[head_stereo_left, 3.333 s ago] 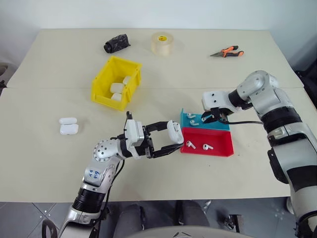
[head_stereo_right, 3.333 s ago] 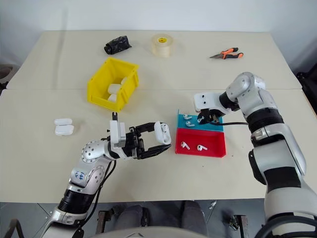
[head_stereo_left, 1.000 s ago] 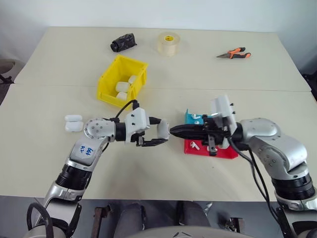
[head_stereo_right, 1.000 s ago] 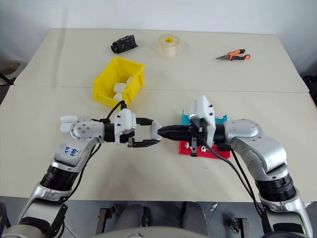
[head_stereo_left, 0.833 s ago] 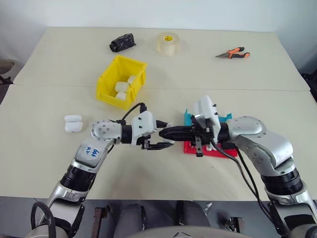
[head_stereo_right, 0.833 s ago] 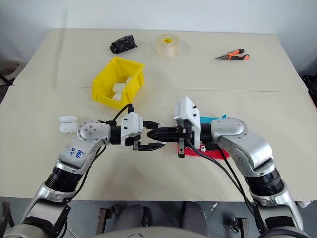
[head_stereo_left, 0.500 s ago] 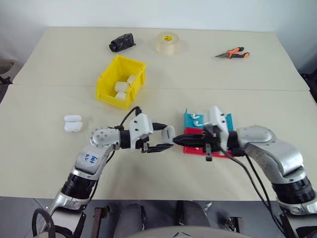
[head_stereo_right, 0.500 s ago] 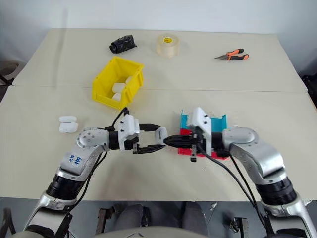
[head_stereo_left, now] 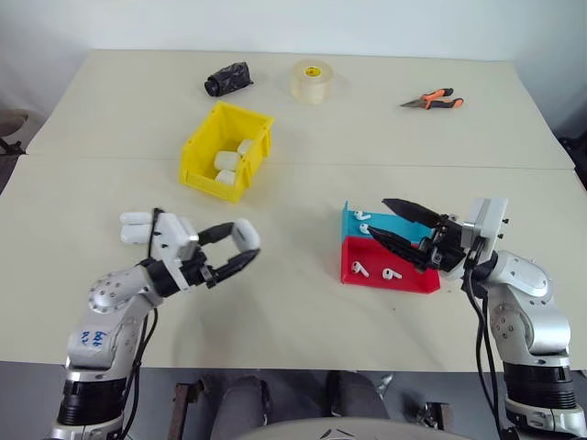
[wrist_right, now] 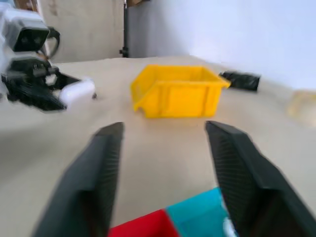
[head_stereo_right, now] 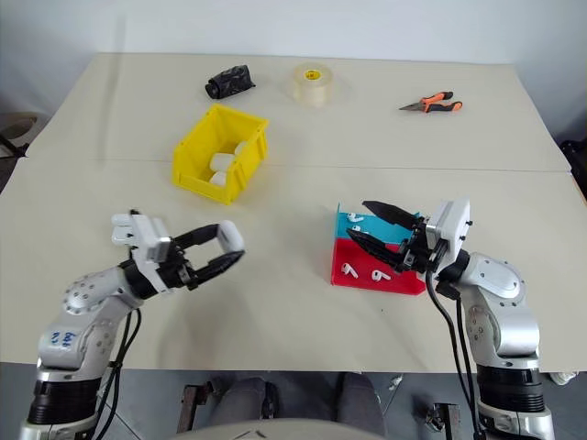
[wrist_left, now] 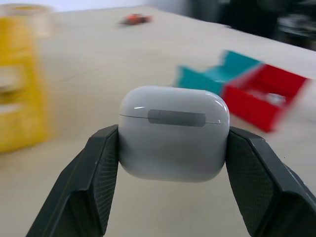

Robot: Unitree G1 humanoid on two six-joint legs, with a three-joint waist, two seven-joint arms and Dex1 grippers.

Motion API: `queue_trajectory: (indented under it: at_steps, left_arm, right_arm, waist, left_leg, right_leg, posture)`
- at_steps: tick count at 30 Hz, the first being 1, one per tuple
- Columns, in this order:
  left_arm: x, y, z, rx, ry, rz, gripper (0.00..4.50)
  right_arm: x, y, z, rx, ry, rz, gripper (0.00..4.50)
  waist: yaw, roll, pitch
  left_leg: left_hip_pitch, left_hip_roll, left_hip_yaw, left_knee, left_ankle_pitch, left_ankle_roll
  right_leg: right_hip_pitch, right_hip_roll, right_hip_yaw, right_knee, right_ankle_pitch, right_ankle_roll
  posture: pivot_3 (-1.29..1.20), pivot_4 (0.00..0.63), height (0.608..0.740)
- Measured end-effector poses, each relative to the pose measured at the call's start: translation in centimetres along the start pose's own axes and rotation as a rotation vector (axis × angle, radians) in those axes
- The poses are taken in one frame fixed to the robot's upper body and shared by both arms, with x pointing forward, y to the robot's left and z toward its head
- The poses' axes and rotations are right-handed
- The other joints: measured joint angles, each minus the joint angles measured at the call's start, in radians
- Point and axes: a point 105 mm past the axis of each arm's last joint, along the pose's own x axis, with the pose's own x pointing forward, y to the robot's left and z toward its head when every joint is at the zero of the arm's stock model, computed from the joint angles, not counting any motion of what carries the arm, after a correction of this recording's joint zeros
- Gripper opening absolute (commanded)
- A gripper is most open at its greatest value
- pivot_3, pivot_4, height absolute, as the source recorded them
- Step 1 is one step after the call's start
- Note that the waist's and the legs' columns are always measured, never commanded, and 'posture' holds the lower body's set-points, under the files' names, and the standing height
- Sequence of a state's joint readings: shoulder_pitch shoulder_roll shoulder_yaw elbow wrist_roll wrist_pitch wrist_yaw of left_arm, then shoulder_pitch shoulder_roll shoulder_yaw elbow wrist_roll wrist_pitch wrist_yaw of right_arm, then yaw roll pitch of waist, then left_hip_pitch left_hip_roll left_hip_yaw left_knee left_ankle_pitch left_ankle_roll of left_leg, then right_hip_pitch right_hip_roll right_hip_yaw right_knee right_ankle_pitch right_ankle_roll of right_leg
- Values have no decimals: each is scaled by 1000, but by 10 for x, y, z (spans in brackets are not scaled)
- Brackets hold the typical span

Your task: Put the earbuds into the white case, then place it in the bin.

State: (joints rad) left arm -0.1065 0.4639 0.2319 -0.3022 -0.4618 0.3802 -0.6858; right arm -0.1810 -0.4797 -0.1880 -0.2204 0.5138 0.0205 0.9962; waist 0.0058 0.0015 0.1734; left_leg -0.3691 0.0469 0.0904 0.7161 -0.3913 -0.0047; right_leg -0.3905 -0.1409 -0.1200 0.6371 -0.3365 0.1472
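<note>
I have the white earbud case [wrist_left: 174, 132] clamped lid-up between the fingers of my left claw [head_stereo_left: 231, 251], lifted off the worktop [head_stereo_left: 293, 312] on the near-left side of the yellow bin [head_stereo_left: 226, 151]. The grip is on the case's smooth rounded ends, so I judge a quick swing could let it twist or squirt out before I reach the bin. My right claw [head_stereo_left: 396, 227] hangs spread wide and empty over the blue tray [head_stereo_left: 383, 225] and red tray [head_stereo_left: 390, 266], well off to the near-right of the bin; a careless drop could knock the trays or scatter the earbuds [head_stereo_left: 371, 271] lying loose in them.

Between the case and the bin the worktop is bare, so the path is open. Two spare white cases [head_stereo_left: 135, 226] sit near-left of the bin, just behind my left claw, and a backward sweep could clip them. The bin already holds white cases [head_stereo_left: 228, 165], leaving less landing room. Beyond the bin lie a black bundle [head_stereo_left: 228, 79], a tape roll [head_stereo_left: 312, 80] and, far right, pliers [head_stereo_left: 432, 98], all clear of my route.
</note>
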Motion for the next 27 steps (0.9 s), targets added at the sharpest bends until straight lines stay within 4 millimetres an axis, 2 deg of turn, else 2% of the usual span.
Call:
queue_trajectory:
  at_steps: [1,2,7,9,13,15,18,21,23,26,27]
  left_arm:
    - [-1,8,3,-16,-23,69,2820]
    - [-2,16,5,-28,-38,130,2820]
    - [4,49,18,-54,-72,289,2820]
    - [12,60,27,-48,-84,303,2820]
    - [44,87,42,-12,-60,309,2820]
    - [59,91,41,3,-35,287,2820]
    - [75,95,29,4,23,254,2820]
    - [84,100,22,-10,52,263,2820]
    - [88,103,25,-6,48,266,3533]
    - [88,102,29,12,32,258,4369]
    - [88,101,30,16,29,252,4445]
  right_arm:
    - [0,-2,3,-18,-21,-24,4352]
    - [0,-4,4,-30,-32,-41,4436]
    - [-1,-6,5,-42,-29,-56,4436]
    - [-1,-7,3,-39,-16,-53,4436]
    - [5,-4,-1,-20,7,-15,4436]
    - [7,-3,-2,-2,18,-1,4436]
    - [8,7,-4,37,40,45,4436]
    - [7,20,-10,71,61,90,4436]
    - [8,23,-11,81,66,104,4500]
    - [10,25,-10,86,68,107,4500]
    - [10,25,-10,85,68,107,4500]
  waist:
    - [0,0,0]
    - [-1,0,0]
    - [-3,0,0]
    - [-3,0,0]
    - [-4,0,0]
    - [-7,0,0]
    - [-8,0,0]
    - [-10,-1,0]
    - [-10,-1,0]
    - [-10,-1,0]
    - [-10,-1,0]
  left_leg:
    - [0,0,0,0,0,0]
    - [0,0,0,0,0,0]
    - [0,0,0,0,0,0]
    - [0,0,0,0,0,0]
    - [1,-1,1,-1,0,0]
    - [1,-1,1,-2,0,0]
    - [1,-1,2,-3,0,0]
    - [0,-1,2,-3,0,0]
    - [0,0,2,-3,0,0]
    - [0,0,2,-2,0,0]
    - [0,0,2,-1,0,0]
  right_leg:
    - [0,0,0,0,0,0]
    - [0,0,0,0,0,0]
    - [0,0,-1,0,0,0]
    - [0,0,-1,0,0,0]
    - [0,1,-1,0,0,0]
    - [0,1,-2,1,0,0]
    - [-1,1,-5,0,0,0]
    - [-2,1,-6,0,0,0]
    - [-2,0,-6,0,0,0]
    - [-2,0,-6,0,0,0]
    - [-2,0,-6,1,0,0]
  posture:
    - [0,150,740]
    - [0,150,740]
    - [0,150,740]
    - [0,150,740]
    - [0,150,740]
    - [0,150,740]
    - [0,150,740]
    - [0,150,740]
    - [0,150,740]
    - [0,150,740]
    - [0,150,740]
